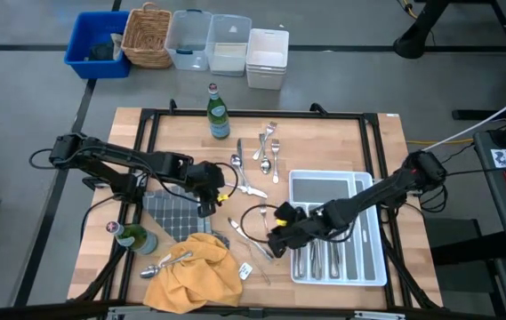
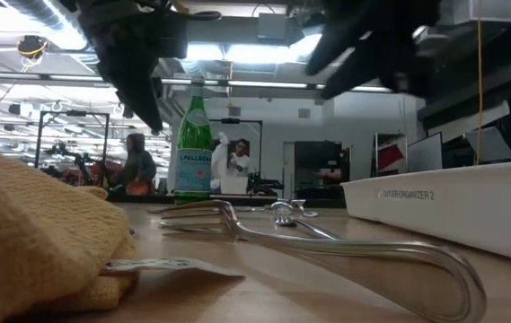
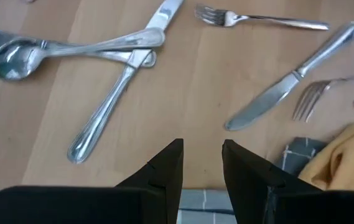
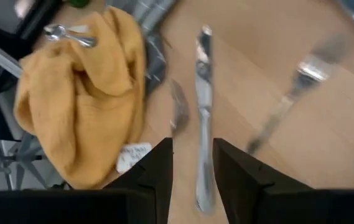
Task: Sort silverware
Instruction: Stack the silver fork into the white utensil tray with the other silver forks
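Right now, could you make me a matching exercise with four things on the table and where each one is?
Things:
1. green bottle
2. yellow cloth
3. white tray
4. right claw

Places:
A. front edge, a spoon lying on it
B. above a knife, left of the tray
C. back edge of the table
D. right side, cutlery in its slots

Pairs: 1-C, 2-A, 3-D, 4-B

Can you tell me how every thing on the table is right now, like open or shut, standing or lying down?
Left gripper: open, empty, above bare wood.
Right gripper: open, empty, over a lying silver knife.
White divided plastic tray: holds some cutlery.
Green glass bottle: upright.
Crumpled yellow cloth: heaped, a silver spoon lying on it.
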Robot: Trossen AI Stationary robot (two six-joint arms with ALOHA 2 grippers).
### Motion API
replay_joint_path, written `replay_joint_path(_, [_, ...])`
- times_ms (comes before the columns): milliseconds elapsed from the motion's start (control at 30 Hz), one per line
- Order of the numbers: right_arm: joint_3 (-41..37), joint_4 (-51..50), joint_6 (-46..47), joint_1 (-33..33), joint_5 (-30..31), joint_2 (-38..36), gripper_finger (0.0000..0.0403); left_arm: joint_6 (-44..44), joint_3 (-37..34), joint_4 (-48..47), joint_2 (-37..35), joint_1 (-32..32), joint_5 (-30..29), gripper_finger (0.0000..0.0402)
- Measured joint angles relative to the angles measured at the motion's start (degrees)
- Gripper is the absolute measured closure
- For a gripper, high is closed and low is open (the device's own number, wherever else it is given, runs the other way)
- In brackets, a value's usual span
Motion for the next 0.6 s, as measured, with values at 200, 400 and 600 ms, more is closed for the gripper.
replay_joint_path(200, [-0.03, 9.81, -4.95, -1.70, -1.86, 5.31, 0.0288, 3.15, 0.00, 0.17, 0.00, 0.00, 1.03, 0.0302])
replay_joint_path(400, [-0.02, 13.98, -5.33, -3.46, -6.15, 8.92, 0.0288, -1.33, 0.00, -4.73, -0.97, -0.53, 1.50, 0.0302])
replay_joint_path(600, [-0.02, 17.78, -10.17, -5.60, -12.91, 11.17, 0.0288, -7.64, -0.09, -8.32, -5.74, -3.18, 1.63, 0.0317])
